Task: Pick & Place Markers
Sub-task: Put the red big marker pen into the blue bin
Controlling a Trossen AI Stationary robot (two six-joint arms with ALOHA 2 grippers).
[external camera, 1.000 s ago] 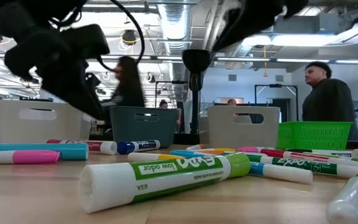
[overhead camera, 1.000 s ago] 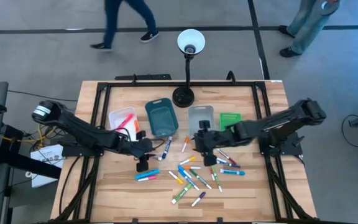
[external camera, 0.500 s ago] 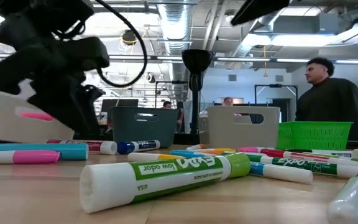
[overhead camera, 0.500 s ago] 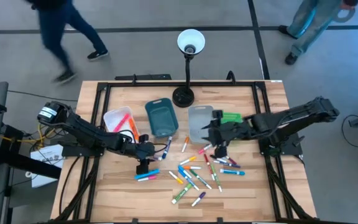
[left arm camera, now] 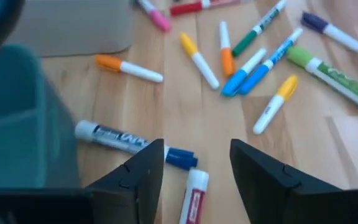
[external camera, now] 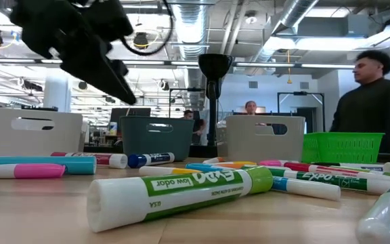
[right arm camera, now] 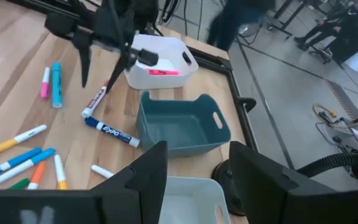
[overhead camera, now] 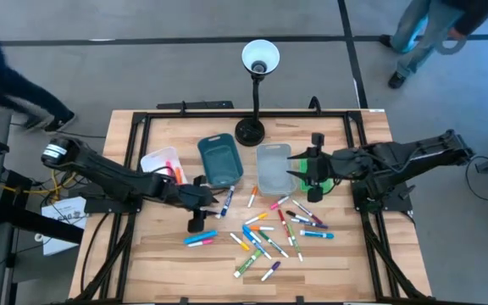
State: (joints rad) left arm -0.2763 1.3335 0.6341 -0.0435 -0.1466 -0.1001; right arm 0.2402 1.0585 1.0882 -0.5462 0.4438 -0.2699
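Hovering left gripper open, empty, above blue-capped marker beside teal bin | right gripper open, empty, over grey bin and green bin | markers scattered mid-table, pink one in white bin

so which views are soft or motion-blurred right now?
Low view: the near green marker is sharp, while the left arm overhead is smeared. Left wrist view: soft overall, markers like the blue one are fuzzy. High view: table crisp, and the person walking past at the edge streaks.
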